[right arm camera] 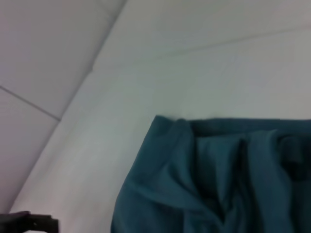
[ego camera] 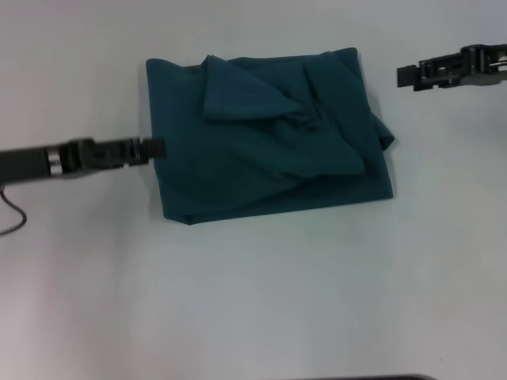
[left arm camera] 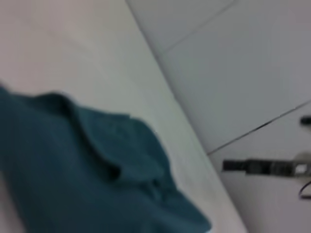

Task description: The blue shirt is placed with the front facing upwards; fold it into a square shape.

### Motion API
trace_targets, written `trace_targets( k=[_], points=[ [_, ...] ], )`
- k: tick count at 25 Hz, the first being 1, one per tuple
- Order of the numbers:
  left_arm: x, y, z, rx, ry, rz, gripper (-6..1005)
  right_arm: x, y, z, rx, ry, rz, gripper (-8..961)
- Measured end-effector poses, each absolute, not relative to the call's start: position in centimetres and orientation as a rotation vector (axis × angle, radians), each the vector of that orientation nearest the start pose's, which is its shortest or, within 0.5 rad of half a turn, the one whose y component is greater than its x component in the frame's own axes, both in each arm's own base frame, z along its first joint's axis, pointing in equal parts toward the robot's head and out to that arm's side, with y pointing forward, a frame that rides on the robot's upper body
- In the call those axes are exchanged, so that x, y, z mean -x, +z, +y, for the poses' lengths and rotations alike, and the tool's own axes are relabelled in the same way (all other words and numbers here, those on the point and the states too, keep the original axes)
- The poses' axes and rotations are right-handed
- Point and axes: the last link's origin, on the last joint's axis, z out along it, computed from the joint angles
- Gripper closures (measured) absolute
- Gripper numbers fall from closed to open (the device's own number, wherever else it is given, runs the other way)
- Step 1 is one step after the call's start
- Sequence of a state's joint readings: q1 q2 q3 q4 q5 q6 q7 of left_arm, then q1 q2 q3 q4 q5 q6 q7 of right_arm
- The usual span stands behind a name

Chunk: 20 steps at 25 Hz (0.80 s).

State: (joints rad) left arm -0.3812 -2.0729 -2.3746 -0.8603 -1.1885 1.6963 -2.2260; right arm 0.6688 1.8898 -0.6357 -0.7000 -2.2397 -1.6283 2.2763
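The blue shirt [ego camera: 269,142] lies folded into a rough, rumpled square on the white table, with loose flaps layered on top. My left gripper [ego camera: 156,148] hovers over the middle of the shirt's left edge, well above the cloth. My right gripper [ego camera: 406,77] hovers off the shirt's far right corner, apart from it. The left wrist view shows the shirt [left arm camera: 87,165] close up and the right gripper [left arm camera: 257,166] farther off. In the right wrist view the shirt [right arm camera: 218,179] fills the lower part, and the left gripper [right arm camera: 29,222] shows at the corner.
The white table [ego camera: 253,301] spreads all around the shirt. A thin dark cable [ego camera: 14,212] loops below the left arm. A dark edge [ego camera: 364,378] shows at the near border of the head view.
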Motion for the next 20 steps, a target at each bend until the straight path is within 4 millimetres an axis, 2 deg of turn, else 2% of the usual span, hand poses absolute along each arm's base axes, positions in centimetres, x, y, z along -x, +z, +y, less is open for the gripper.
trace_targets(
  k=[4, 8, 13, 20],
  points=[
    [28.7, 1.4, 29.0, 2.415, -0.722, -1.807, 304, -24.8, 7.0, 38.1, 2.487, 0.375, 1.650, 352],
    [29.2, 0.4, 29.8, 2.230, -0.717, -1.970, 314, -23.8, 6.8, 38.6, 2.485, 0.358, 1.682, 352],
    [29.8, -0.9, 31.1, 2.044, -0.692, -2.042, 327, -23.7, 7.1, 38.7, 2.475, 0.369, 1.700, 352],
    [29.7, -2.5, 32.3, 1.998, -0.634, -2.050, 345, -24.0, 7.4, 38.5, 2.460, 0.378, 1.717, 352]
  ],
)
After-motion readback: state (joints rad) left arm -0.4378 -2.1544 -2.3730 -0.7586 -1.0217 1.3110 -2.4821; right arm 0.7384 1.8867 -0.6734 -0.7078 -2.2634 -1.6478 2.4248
